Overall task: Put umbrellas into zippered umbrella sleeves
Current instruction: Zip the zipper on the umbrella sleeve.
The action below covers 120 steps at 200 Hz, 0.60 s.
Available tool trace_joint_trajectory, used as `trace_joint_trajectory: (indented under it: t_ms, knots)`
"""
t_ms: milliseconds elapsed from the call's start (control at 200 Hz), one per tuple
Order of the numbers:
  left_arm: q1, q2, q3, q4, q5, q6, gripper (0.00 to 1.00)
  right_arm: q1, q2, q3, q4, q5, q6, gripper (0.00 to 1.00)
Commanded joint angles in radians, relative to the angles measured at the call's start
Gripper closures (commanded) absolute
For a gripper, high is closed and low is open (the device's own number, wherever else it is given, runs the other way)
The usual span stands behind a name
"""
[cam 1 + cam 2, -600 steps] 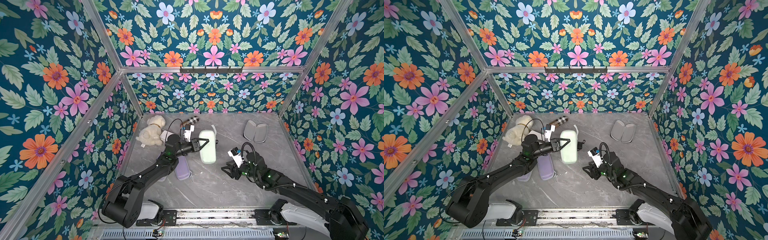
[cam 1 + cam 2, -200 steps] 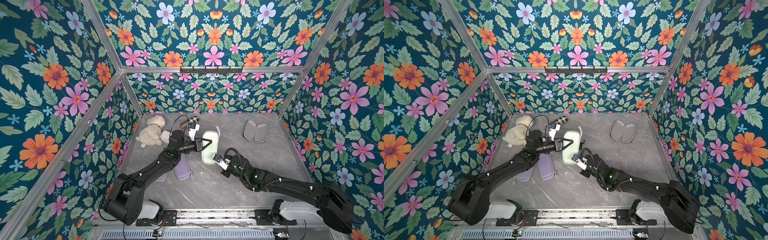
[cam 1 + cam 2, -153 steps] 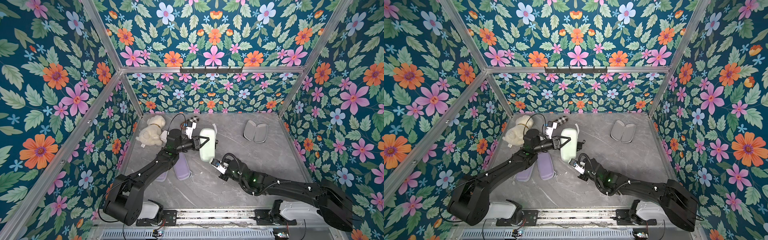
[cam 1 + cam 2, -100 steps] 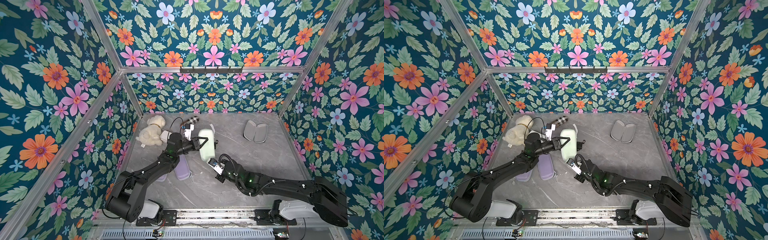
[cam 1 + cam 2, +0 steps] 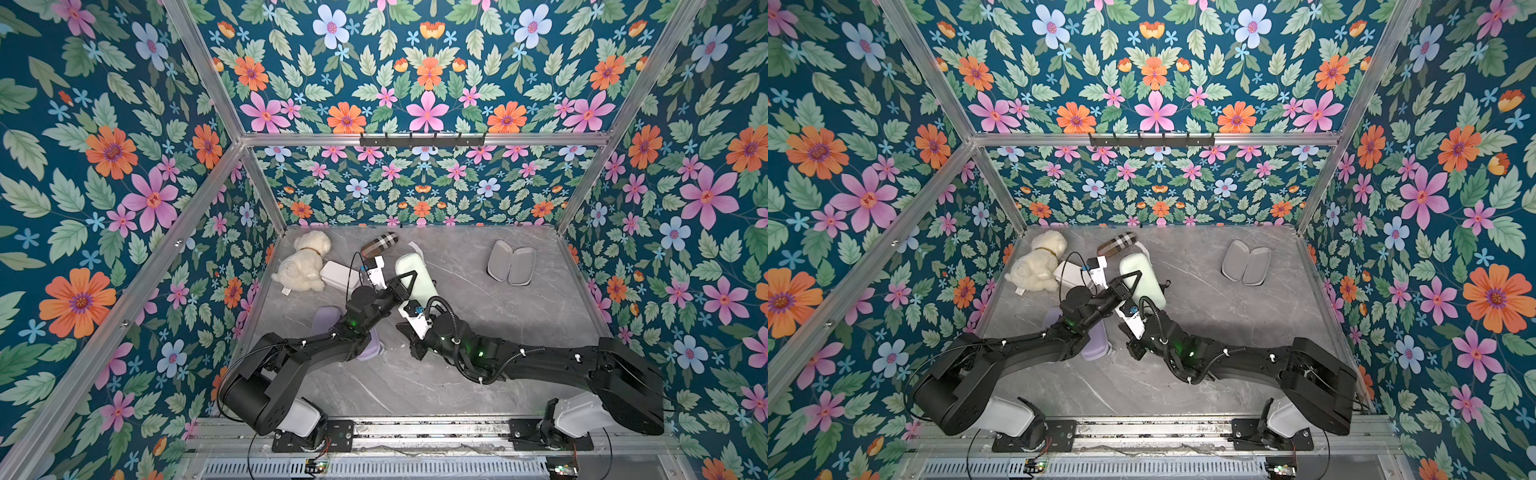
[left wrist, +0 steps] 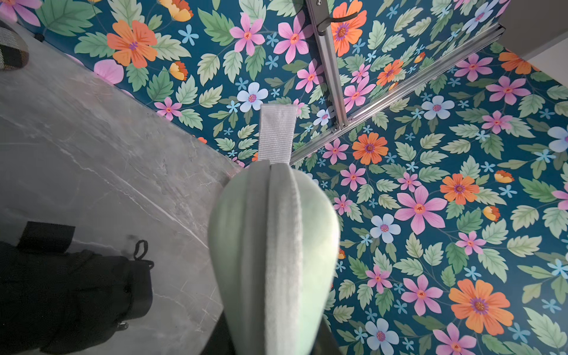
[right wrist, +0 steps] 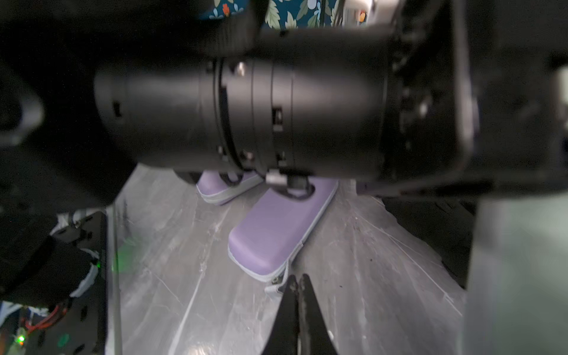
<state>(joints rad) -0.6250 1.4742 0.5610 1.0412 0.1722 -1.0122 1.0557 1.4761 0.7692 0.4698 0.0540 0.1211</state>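
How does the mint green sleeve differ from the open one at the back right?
The mint green sleeve is closed; the back-right sleeve lies spread open. The left gripper holds the mint green sleeve; the back-right sleeve lies untouched. The mint green sleeve shows its shell, the back-right sleeve only grey lining. Both are oblong and round-ended.

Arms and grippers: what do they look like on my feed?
Left arm and right arm: matte black, rounded joints, white base housings, a white camera block at each wrist, looping black cables, small green lights. Left gripper has a black triangular finger frame; right gripper has thin, pointed black fingers.
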Motion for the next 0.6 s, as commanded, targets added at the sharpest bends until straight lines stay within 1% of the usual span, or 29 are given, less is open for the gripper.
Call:
trace_joint_trajectory:
  t_ms: [0,40,90,150,220,270,305,350,380,415,475,560,595]
  knots:
    - [0.005,-0.019,-0.013,0.137,-0.092,-0.022,1.0,-0.039,-0.037,-0.02,0.002,0.008,0.153,0.93]
    - [0.01,-0.033,-0.012,0.132,-0.088,-0.011,1.0,-0.071,-0.074,-0.04,-0.045,-0.006,0.196,0.78]
    - [0.019,-0.05,-0.007,0.129,-0.077,-0.001,1.0,-0.121,-0.131,-0.06,-0.117,-0.049,0.242,0.67]
    - [0.028,-0.062,0.002,0.125,-0.065,0.003,1.0,-0.187,-0.207,-0.078,-0.197,-0.109,0.289,0.52]
    - [0.037,-0.07,0.014,0.111,-0.05,0.001,0.99,-0.278,-0.289,-0.086,-0.281,-0.194,0.377,0.4]
    - [0.039,-0.074,0.022,0.106,-0.041,-0.003,0.98,-0.353,-0.326,-0.094,-0.305,-0.282,0.462,0.35]
    - [0.039,-0.071,0.029,0.108,-0.033,-0.011,0.98,-0.398,-0.34,-0.098,-0.308,-0.351,0.521,0.34]
    - [0.039,-0.066,0.039,0.113,-0.02,-0.026,0.97,-0.435,-0.35,-0.101,-0.305,-0.403,0.57,0.34]
    - [0.039,-0.062,0.044,0.116,-0.016,-0.038,0.97,-0.439,-0.361,-0.103,-0.303,-0.41,0.565,0.34]
    - [0.039,-0.059,0.049,0.119,-0.013,-0.051,0.97,-0.433,-0.374,-0.11,-0.296,-0.41,0.518,0.37]
    - [0.038,-0.059,0.061,0.12,-0.012,-0.052,0.97,-0.39,-0.401,-0.126,-0.303,-0.328,0.399,0.42]
    - [0.035,-0.057,0.076,0.108,-0.006,-0.043,0.97,-0.302,-0.417,-0.144,-0.325,-0.12,0.204,0.47]
    - [0.033,-0.054,0.081,0.106,-0.004,-0.042,0.97,-0.281,-0.405,-0.145,-0.322,-0.071,0.153,0.48]
